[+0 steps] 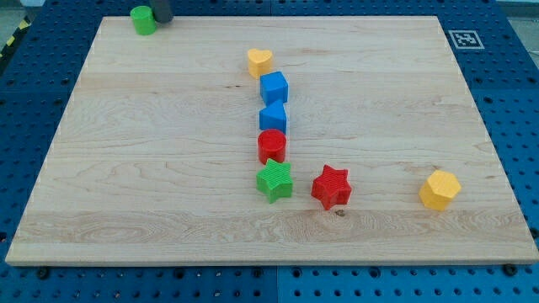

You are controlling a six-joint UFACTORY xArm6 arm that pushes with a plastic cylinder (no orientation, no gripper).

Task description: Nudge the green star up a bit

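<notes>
Bench (126, 168) is a wooden board. Far left at the view's top: green cylinder (143, 19), with a dark rod touching or just beside its right side at the top edge; my tip (162, 18) seems to sit there, though the rod is cut off by the frame, so the exact end is hard to tell. No hand on this rig, so open or closed does not apply, just a bare rod holding nothing. Moving right, a column near the middle, top to bottom: yellow heart (260, 61), blue cube (274, 87), second blue block (273, 117), red cylinder (271, 146), then the green star (274, 180) at the column's foot, touching or nearly touching the red cylinder above it. Just right of the star: red star (331, 186). Far right: yellow hexagon block (440, 188). Key relation: the green star lies well apart from my tip, down and to the view's right; my judgement is the tip must get below the star to push it up, and the red cylinder directly above would probably be shoved too.
</notes>
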